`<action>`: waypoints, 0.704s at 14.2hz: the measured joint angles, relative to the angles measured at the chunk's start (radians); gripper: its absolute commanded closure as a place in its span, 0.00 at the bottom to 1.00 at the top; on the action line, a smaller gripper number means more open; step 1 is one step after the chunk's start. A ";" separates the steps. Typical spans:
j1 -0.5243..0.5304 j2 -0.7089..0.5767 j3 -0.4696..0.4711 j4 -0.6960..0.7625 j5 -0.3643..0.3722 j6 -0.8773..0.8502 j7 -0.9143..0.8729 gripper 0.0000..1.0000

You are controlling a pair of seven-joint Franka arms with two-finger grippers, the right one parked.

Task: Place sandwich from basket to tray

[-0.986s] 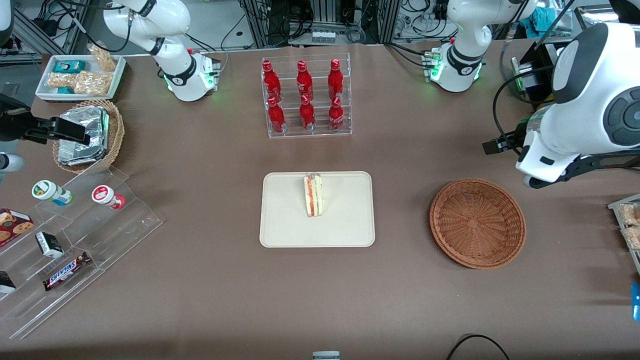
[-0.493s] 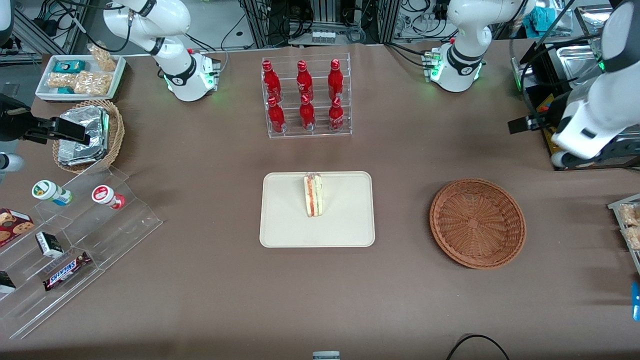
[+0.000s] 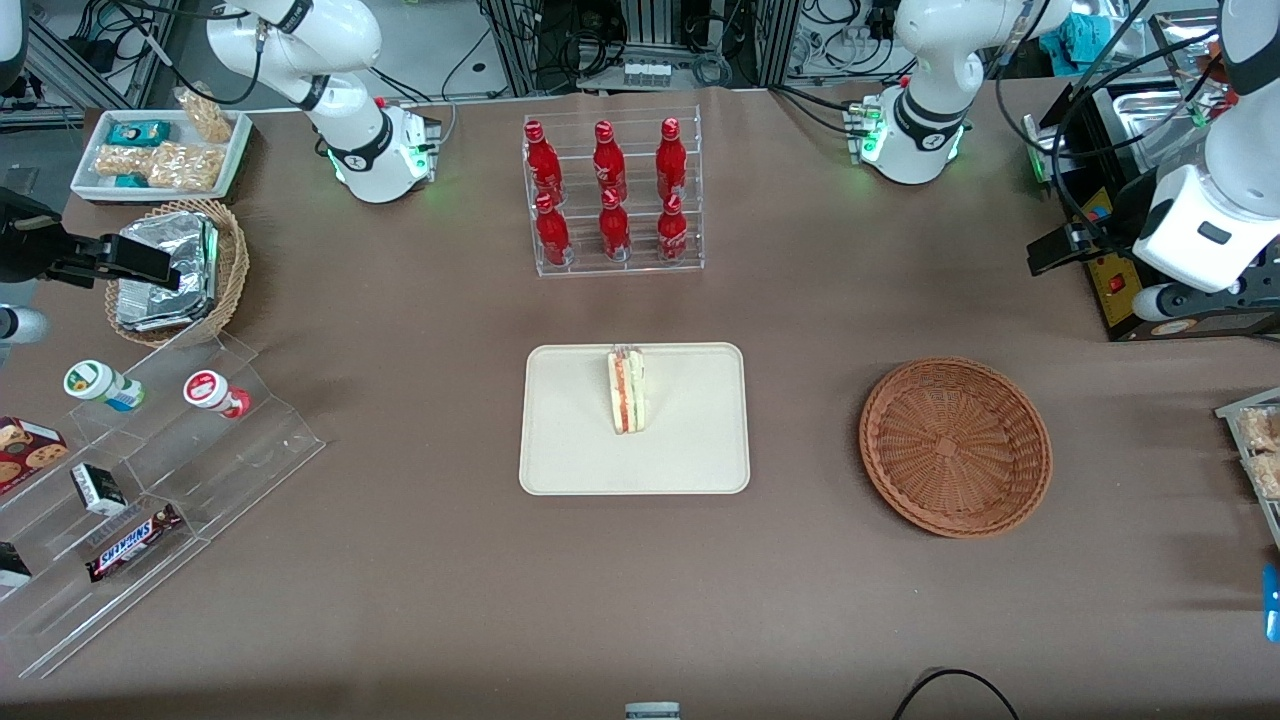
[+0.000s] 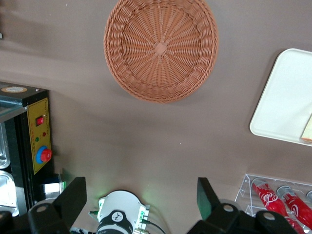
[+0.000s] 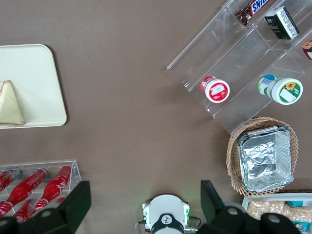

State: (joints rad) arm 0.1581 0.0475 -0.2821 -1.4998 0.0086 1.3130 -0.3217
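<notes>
One sandwich [image 3: 627, 391] stands on edge on the cream tray [image 3: 570, 440], close to the rim farthest from the front camera, unmoved over the past second, while the wicker basket [image 3: 955, 446] sits well apart toward the working arm's end of the table [image 3: 420, 560]. Since a second ago the left arm has swung up and away from the basket toward the table edge; its gripper [image 4: 141, 197] now hangs high, fingers [image 4: 74, 194] spread wide and holding nothing. Bare brown tabletop lies between tray and basket, and between tray and bottle rack [image 3: 611, 192].
</notes>
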 measured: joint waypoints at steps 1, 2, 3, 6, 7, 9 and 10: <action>0.000 -0.001 0.001 -0.004 0.009 -0.009 0.000 0.00; 0.000 -0.002 0.001 -0.006 0.025 -0.009 0.000 0.00; 0.000 -0.005 0.001 -0.008 0.036 -0.001 0.000 0.00; 0.000 -0.040 0.001 -0.063 0.041 0.120 0.000 0.00; 0.000 -0.053 0.001 -0.085 0.041 0.143 0.000 0.00; 0.000 -0.066 0.001 -0.106 0.041 0.154 0.000 0.00; 0.000 -0.069 0.001 -0.108 0.041 0.155 0.000 0.00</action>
State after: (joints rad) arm 0.1583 -0.0211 -0.2810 -1.6075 0.0496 1.4680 -0.3217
